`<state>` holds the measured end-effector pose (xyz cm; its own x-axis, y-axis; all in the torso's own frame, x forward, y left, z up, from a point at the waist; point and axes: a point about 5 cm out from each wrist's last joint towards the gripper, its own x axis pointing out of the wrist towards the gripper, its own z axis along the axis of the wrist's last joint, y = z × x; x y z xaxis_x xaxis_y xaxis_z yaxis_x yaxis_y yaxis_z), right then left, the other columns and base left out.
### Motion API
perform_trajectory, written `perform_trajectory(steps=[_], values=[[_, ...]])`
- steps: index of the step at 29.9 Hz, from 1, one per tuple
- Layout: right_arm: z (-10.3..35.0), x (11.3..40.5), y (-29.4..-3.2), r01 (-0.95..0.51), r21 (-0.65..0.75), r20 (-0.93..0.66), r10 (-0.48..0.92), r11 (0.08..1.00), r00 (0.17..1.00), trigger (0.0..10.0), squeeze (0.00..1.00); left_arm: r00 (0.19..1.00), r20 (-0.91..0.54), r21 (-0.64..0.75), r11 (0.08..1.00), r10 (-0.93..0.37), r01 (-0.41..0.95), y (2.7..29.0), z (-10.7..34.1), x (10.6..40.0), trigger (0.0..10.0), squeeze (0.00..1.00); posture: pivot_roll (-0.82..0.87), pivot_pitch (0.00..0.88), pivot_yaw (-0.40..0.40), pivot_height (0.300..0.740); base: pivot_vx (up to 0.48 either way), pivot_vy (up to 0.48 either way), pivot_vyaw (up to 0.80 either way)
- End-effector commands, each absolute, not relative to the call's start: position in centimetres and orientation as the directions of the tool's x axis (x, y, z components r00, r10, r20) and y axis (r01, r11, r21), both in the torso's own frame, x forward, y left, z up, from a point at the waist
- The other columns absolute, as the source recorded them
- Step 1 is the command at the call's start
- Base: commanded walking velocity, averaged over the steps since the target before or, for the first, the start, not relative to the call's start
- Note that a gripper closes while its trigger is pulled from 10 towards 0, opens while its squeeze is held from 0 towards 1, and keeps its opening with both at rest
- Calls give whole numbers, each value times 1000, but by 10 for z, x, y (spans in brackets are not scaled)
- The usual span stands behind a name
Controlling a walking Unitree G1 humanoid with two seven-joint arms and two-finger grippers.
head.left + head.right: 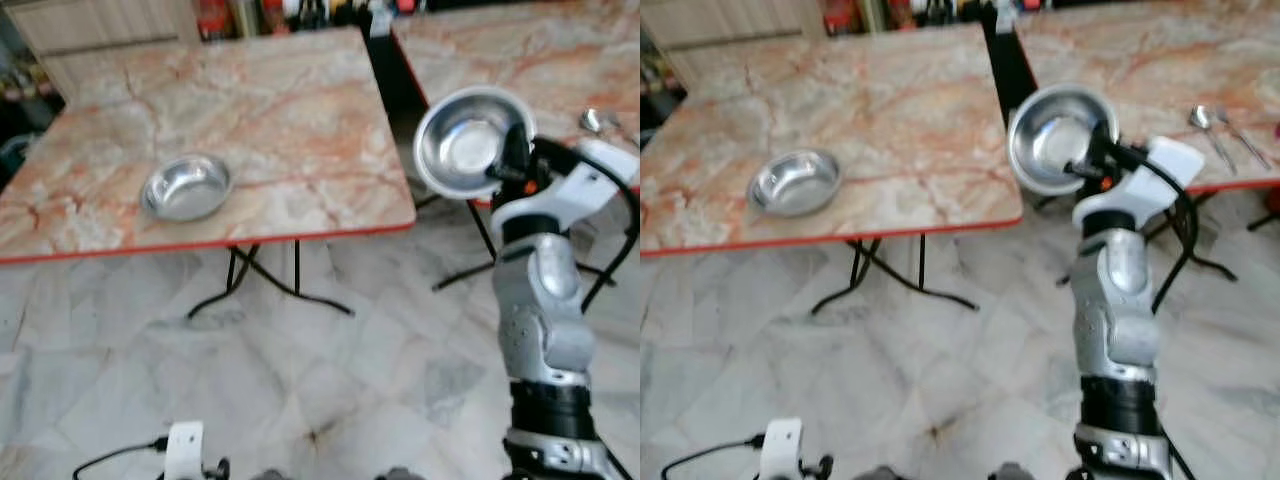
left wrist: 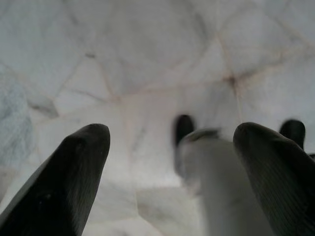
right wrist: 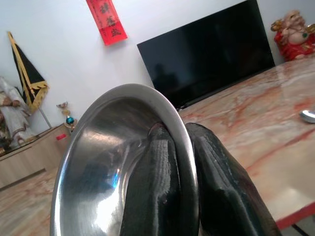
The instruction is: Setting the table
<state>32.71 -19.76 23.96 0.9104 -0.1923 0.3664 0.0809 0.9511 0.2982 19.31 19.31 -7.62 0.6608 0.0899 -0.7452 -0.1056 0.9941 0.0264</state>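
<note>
My right gripper (image 1: 515, 155) is raised in the gap between two marble-topped tables and is shut on the rim of a steel bowl (image 1: 465, 142), held tilted on edge with its hollow facing me. In the right wrist view its fingers (image 3: 160, 191) pinch the rim of that bowl (image 3: 106, 162), one inside and one outside. A second steel bowl (image 1: 187, 186) sits upright on the left table (image 1: 270, 110), near its front edge. My left gripper (image 2: 170, 162) hangs open, low over the floor.
The right table (image 1: 1140, 60) carries two spoons (image 1: 1215, 125) near its front edge. Both tables stand on thin black folding legs (image 1: 260, 285) over a pale marble floor (image 1: 330, 380). A black TV (image 3: 206, 54) stands against the far wall.
</note>
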Motion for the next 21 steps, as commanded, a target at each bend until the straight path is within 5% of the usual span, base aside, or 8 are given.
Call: perform_trajectory(steps=[1,15,21], values=[[248,328,-186,42,299,398,-165,953,902,10000,0,617,-778,63,992,117,-110,202,-83,178,10000,0,-84,165,65,740,0,480,712],[247,329,-183,34,309,391,-159,950,907,10000,0,625,-771,68,991,123,-111,205,-81,180,10000,0,-81,162,67,740,0,480,96],[248,330,-185,34,321,389,-165,947,906,10000,0,633,-762,79,991,132,-111,211,-77,186,10000,0,-83,161,69,740,0,160,0]])
